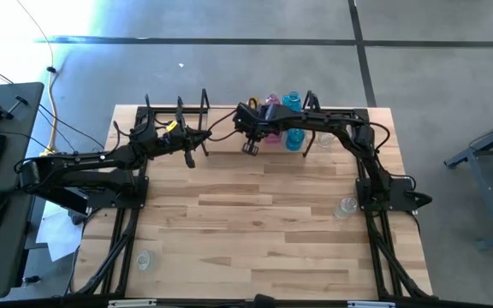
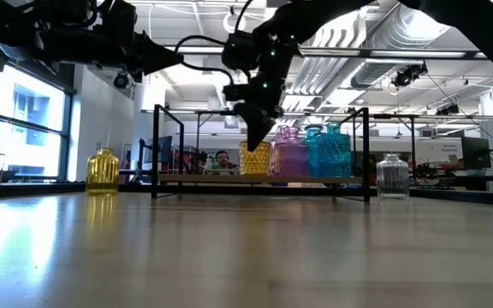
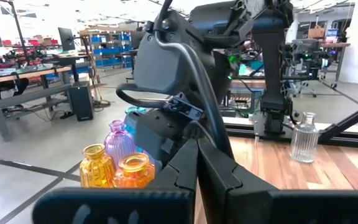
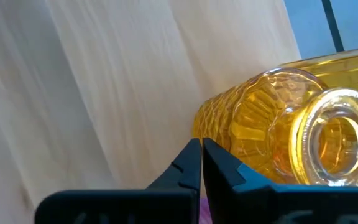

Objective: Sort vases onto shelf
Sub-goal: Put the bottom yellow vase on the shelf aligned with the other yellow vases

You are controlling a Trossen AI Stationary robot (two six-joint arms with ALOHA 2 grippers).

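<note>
i'm hovering the clenched, empty right gripper [image 4: 201, 163] just beside the amber vase [image 4: 291, 134] on the shelf [image 2: 264, 179]; a nudge could topple it into its neighbours.

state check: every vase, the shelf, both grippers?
shelf: holds a vase cluster at its right part
amber vase: upright on shelf
pink vase: upright on shelf
blue vases: upright on shelf
yellow vase: upright, off shelf
clear vase: upright, off shelf
right gripper: shut, empty, beside amber vase
left gripper: shut, empty

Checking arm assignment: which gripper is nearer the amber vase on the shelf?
Right. The right gripper hangs just beside the amber vase; the left gripper sits farther along the shelf.
</note>
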